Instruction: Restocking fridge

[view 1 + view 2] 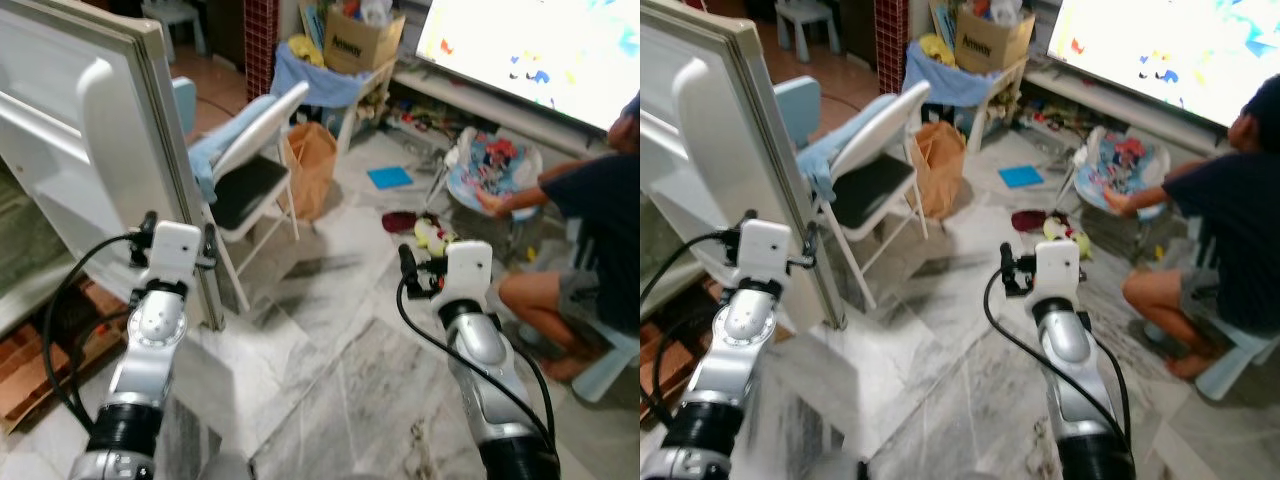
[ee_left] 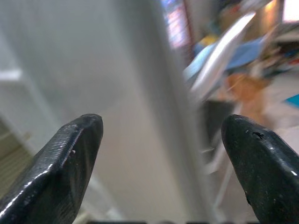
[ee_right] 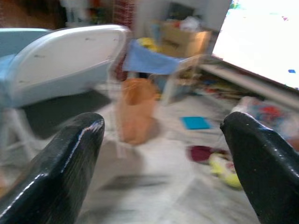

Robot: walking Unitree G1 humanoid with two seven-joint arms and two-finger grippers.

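Both arms sit closest to me, raised in front of the head camera. On my left, the left gripper has its fingers spread wide with nothing between them, and it looks straight at the open fridge door, which stands just beyond it, tall and upright, its edge toward me. That arm is clearly the nearer one to the fridge. Further right comes a white folding chair beside the door, then an orange bag on the marble floor. My right gripper is also wide open and empty, aimed past the chair. A person sits at far right. I see no groceries to restock; the fridge interior is cut off, and both wrist views are blurred.
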